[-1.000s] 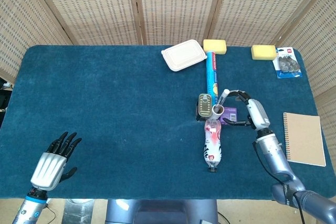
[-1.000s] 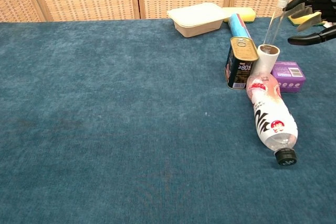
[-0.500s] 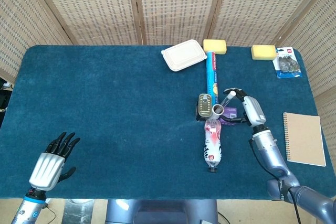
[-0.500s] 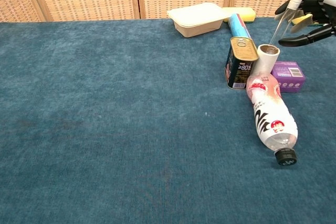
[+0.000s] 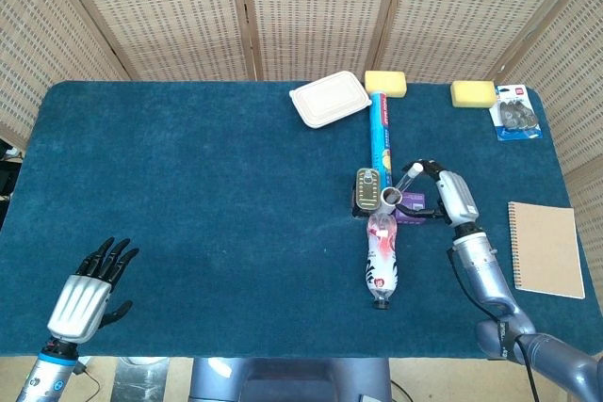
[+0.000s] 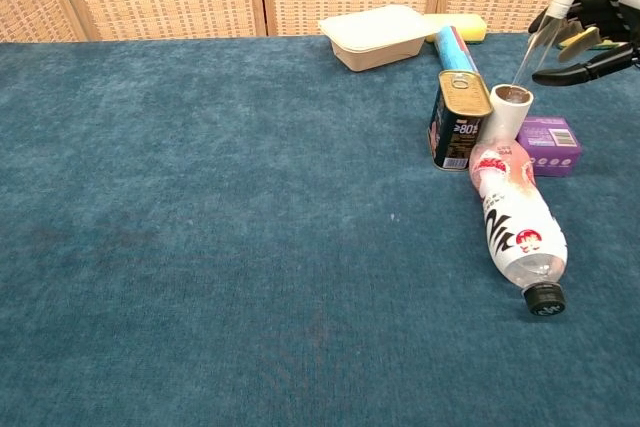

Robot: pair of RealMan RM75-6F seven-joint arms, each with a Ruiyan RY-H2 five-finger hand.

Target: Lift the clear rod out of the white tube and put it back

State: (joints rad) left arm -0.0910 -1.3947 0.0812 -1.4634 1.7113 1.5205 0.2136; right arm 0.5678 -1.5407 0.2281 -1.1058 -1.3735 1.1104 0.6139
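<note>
The white tube [image 5: 391,199] [image 6: 508,110] stands upright between a can and a purple box. The clear rod [image 5: 407,182] [image 6: 533,50] has its lower end inside the tube and leans to the right. Its white-capped top leans against the open fingers of my right hand [image 5: 448,193] [image 6: 596,25], which hovers just right of the tube and above the purple box. My left hand [image 5: 87,293] lies far off at the near left edge of the table, fingers spread and holding nothing. The chest view does not show it.
A can [image 5: 367,191] and a lying bottle [image 5: 382,257] touch the tube; a purple box [image 6: 550,142] sits right of it. Behind are a blue roll [image 5: 380,129], a white lidded container [image 5: 329,98] and two yellow sponges [image 5: 385,82]. A notebook [image 5: 546,249] lies at the right.
The rod's top has tipped rightward with my right hand's fingers now around it; its lower end stays in the tube. My left hand has barely moved.
</note>
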